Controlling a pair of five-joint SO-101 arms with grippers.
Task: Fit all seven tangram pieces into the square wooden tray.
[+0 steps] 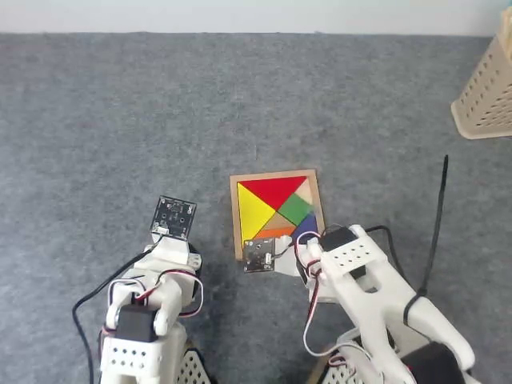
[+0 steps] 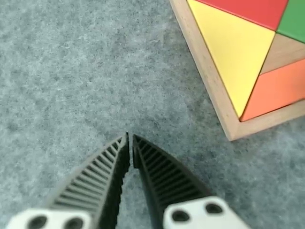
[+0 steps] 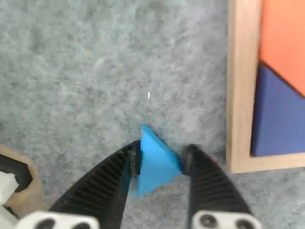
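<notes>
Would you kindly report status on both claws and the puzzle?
Left claw shut, empty. Right claw holds blue triangle. Tray mostly filled.

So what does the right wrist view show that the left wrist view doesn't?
Right wrist view, not the left: the right claw closed on a light blue triangle just outside the tray, and a dark blue piece in the tray's corner. Left wrist view, not the right: the left claw shut over bare carpet, plus the yellow triangle, red piece and green piece. Both: the tray's wooden rim, the orange piece and the carpet.
</notes>
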